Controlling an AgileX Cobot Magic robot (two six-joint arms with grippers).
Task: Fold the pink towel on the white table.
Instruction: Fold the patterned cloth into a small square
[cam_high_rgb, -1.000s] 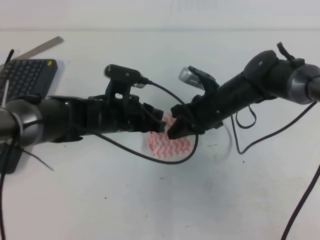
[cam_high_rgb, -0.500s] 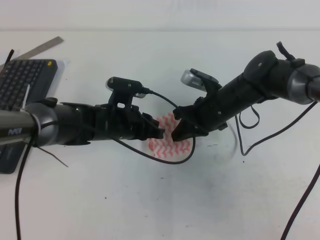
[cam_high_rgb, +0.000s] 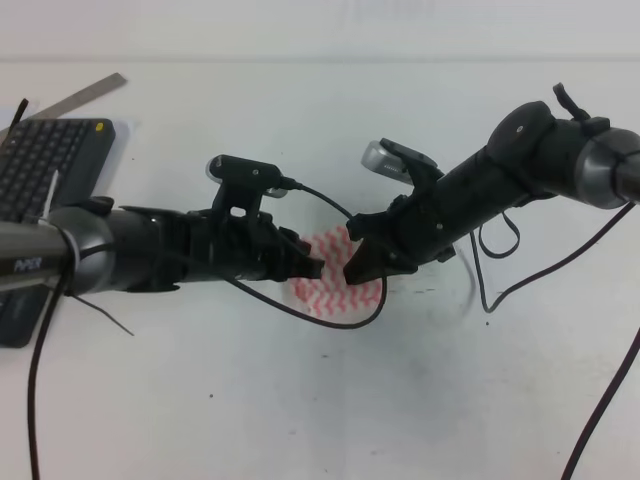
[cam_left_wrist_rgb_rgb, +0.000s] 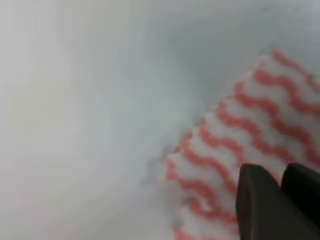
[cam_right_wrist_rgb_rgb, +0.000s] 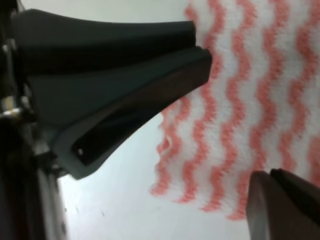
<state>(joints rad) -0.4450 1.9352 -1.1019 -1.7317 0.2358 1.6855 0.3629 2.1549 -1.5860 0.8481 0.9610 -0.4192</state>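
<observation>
The pink towel (cam_high_rgb: 335, 292) lies flat in the middle of the white table (cam_high_rgb: 300, 410), its pink and white zigzag stripes partly covered by both arms. My left gripper (cam_high_rgb: 317, 266) comes in from the left and is shut at the towel's left edge. In the left wrist view its fingers (cam_left_wrist_rgb_rgb: 260, 200) stand pressed together over the cloth (cam_left_wrist_rgb_rgb: 235, 140). My right gripper (cam_high_rgb: 353, 271) reaches in from the right and is shut at the towel's right edge; its fingertips (cam_right_wrist_rgb_rgb: 280, 195) are together. The left gripper (cam_right_wrist_rgb_rgb: 202, 54) also shows in the right wrist view.
A black keyboard (cam_high_rgb: 45, 160) sits at the far left, with a grey metal strip (cam_high_rgb: 85, 93) behind it. Loose black cables (cam_high_rgb: 497, 262) hang and loop under the right arm and along the right edge.
The left arm dropped lower and its gripper shifted slightly left. The towel's left edge moved a little left with it.
</observation>
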